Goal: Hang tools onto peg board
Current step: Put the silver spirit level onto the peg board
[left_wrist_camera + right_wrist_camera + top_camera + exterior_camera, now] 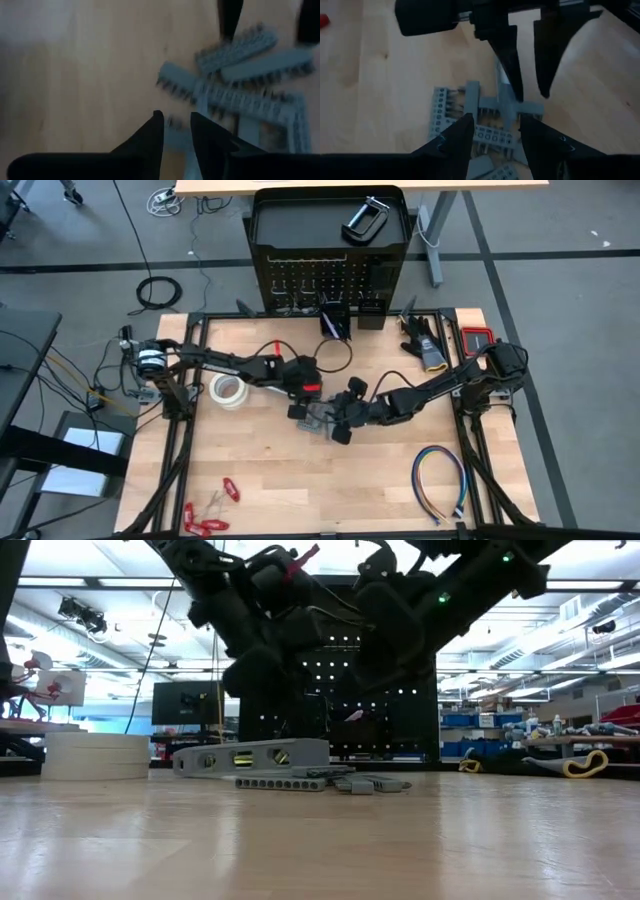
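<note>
So the wooden tabletop [400, 490] is backed by the upright black peg board [325, 285], with a black C-clamp [364, 220] left lying on its tray top. Both arms are met mid-tabletop over the grey metal pieces [240, 95] and silver bar-shaped tool [252, 757]. The left tool [176, 135] is seen narrowly parted, nothing gripped; the right tool [495, 135] is spread wider above the pieces, also empty. White tape rolls [229, 390] are parked just beside the left arm.

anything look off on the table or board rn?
C-clamp lies flat on the peg board's top tray, not hung. Grey metal pieces sit in a crisscrossed heap mid-table between both grippers.
</note>
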Motion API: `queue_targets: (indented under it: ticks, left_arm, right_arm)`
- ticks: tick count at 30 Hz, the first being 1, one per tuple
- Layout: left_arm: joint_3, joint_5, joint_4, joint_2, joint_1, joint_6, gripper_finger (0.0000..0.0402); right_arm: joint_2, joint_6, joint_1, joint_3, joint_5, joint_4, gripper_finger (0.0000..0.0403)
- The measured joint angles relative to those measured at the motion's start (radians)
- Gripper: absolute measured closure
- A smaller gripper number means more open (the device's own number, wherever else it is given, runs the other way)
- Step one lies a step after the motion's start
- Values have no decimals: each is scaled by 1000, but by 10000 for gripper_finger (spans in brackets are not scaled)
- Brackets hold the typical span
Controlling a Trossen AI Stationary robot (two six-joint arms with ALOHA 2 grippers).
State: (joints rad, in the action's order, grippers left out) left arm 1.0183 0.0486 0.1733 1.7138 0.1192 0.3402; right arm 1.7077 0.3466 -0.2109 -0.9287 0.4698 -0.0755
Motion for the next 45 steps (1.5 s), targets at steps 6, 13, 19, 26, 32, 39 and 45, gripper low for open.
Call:
queue_targets:
  ticks: [6, 13, 19, 26, 32, 39, 45]
  left_arm:
    - [-4, -18, 178, -182, 3, -35, 310]
    - [-115, -29, 187, -556, -16, -147, 334]
    - [-268, -29, 38, -795, -23, -216, 338]
    - [-401, -33, -161, -904, -22, -221, 338]
    - [-402, -48, -101, -901, -22, -221, 338]
    - [-402, -54, -65, -902, -22, -217, 338]
    - [-402, -83, -58, -903, -22, -190, 338]
  right_arm:
    - [22, -100, 35, -1, 0, -156, 198]
    - [168, -182, 87, -65, -28, -320, 176]
    - [269, -242, 150, -268, -65, -238, 175]
    - [387, -213, 225, -504, -216, 106, 178]
    - [453, -202, 238, -531, -266, 116, 187]
    - [468, -195, 252, -531, -265, 109, 208]
    - [468, -187, 257, -526, -270, 135, 262]
